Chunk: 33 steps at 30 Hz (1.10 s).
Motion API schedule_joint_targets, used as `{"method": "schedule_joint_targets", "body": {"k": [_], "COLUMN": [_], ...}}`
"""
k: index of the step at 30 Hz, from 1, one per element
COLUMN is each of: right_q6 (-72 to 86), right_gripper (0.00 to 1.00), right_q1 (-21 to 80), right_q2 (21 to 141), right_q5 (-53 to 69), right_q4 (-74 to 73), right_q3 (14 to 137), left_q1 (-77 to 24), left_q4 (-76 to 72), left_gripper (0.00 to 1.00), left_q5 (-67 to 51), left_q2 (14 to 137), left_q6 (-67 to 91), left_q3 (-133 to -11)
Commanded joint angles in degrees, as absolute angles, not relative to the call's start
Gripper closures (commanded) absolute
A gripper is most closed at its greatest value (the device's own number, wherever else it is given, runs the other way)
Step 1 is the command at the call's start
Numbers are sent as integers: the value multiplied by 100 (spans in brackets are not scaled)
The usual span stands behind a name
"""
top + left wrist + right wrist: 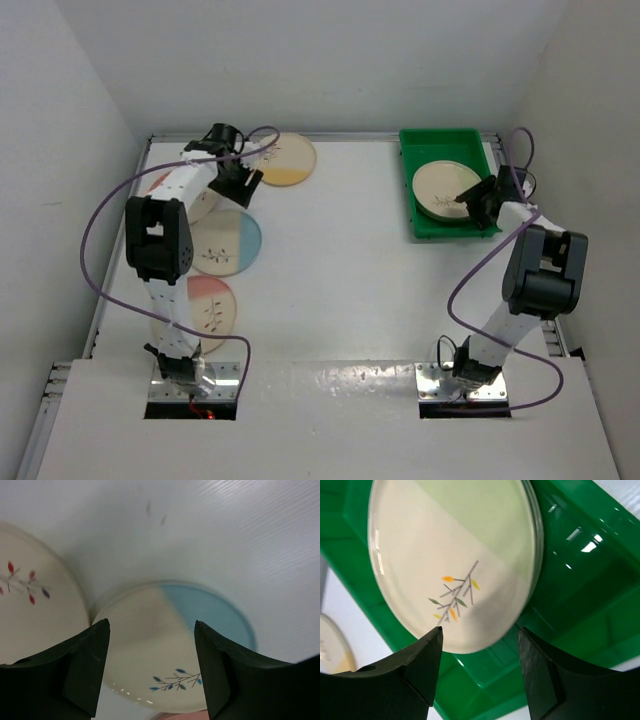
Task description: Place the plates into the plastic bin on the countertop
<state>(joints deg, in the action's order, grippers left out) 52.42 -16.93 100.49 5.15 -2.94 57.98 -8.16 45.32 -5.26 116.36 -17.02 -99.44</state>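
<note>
The green plastic bin (425, 225) stands at the back right of the white countertop (340, 270). A stack of plates (442, 190) lies in it, the top one with a green section (455, 555). My right gripper (478, 203) hovers over the bin's near side, open and empty (480, 630). Four plates lie at the left: yellow (287, 160), blue (228, 243), pink (207, 308), and a red-sprig one (203, 203) partly under my left arm. My left gripper (240, 180) is open and empty above the blue plate (175, 640), with the red-sprig plate (30, 615) to its left.
White walls close in the countertop at the back and both sides. Purple cables loop off both arms (95, 230). The bin's raised rim (570, 580) surrounds the stack. The yellow plate's edge shows at the right wrist view's lower left (332, 647).
</note>
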Motion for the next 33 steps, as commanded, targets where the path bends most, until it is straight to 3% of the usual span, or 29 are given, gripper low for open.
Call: {"method": "schedule_joint_targets", "body": {"k": [1, 5, 9, 17, 23, 27, 33], "right_q6": [4633, 4176, 3771, 3322, 2901, 2480, 1987], "right_gripper": [39, 39, 38, 36, 36, 34, 29], "right_q1": [-1547, -1328, -968, -45, 798, 1239, 2089], "right_q2": [9747, 9511, 9124, 8325, 8235, 8393, 9323], "right_q5": [-112, -325, -492, -606, -650, -241, 1342], "right_q4": [-896, -1098, -1186, -1037, -1107, -1248, -1537], "right_q3": [6108, 6196, 6205, 6021, 6169, 6249, 6582], "left_q1": [-300, 279, 623, 1178, 1108, 932, 485], "left_q4": [4720, 4720, 4720, 4597, 4658, 4772, 4772], "left_gripper": [29, 29, 39, 44, 68, 100, 100], "left_q5": [-237, -237, -237, -352, -1169, -1686, -2487], "left_q2": [11593, 11646, 11646, 11812, 12401, 12629, 12280], "left_q6": [-1529, -1477, -1424, -1362, -1529, -1600, -1757], "left_q3": [-9704, -9396, -9001, -8429, -8490, -8736, -9052]}}
